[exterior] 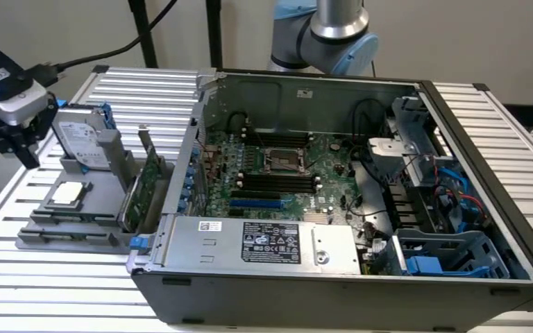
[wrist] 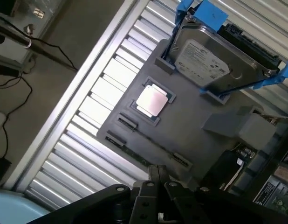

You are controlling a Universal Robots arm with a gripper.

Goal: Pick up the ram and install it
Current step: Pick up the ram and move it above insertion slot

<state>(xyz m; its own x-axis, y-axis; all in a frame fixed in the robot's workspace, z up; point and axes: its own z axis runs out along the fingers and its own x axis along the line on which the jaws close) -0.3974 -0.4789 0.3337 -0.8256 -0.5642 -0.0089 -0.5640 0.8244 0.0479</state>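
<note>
My gripper (exterior: 19,147) hangs at the exterior view's left, above the outer edge of the grey parts holder (exterior: 39,232). In the wrist view its fingers (wrist: 158,170) meet in a narrow tip with nothing between them. Just beyond that tip a thin dark-green strip, which I take for the ram (wrist: 136,156), lies in the long slot along the grey parts holder's (wrist: 190,126) edge. The black memory slots (exterior: 276,182) sit mid-motherboard inside the open computer case (exterior: 341,291).
The holder also carries a square silver processor (wrist: 153,100), a hard drive (wrist: 204,63) in blue rails and an upright green expansion card (exterior: 142,191). The holder stands against the case wall on a slatted metal table (exterior: 53,284). Cables cross the floor (wrist: 23,84).
</note>
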